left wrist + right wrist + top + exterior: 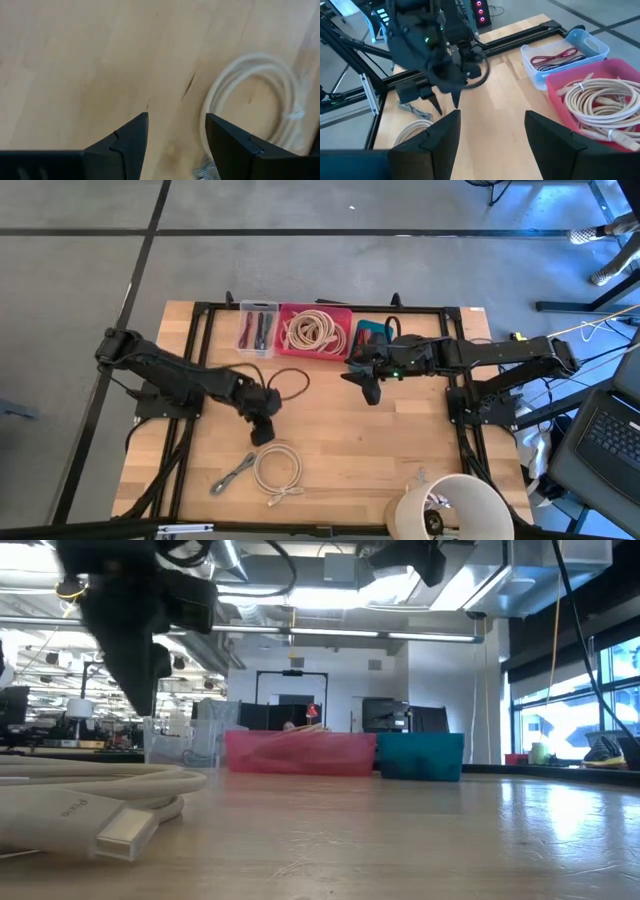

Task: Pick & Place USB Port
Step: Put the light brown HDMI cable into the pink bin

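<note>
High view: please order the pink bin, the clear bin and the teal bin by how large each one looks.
1. pink bin, clearly the largest.
2. clear bin, narrower.
3. teal bin: looks smallest, but the right arm covers part of it, so its rank against the clear bin is unsure.

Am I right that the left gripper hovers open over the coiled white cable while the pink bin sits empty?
Not quite. The pink bin is not empty: the high view shows coiled beige cables inside. The rest holds: the left gripper hovers open over the coiled white cable.
</note>
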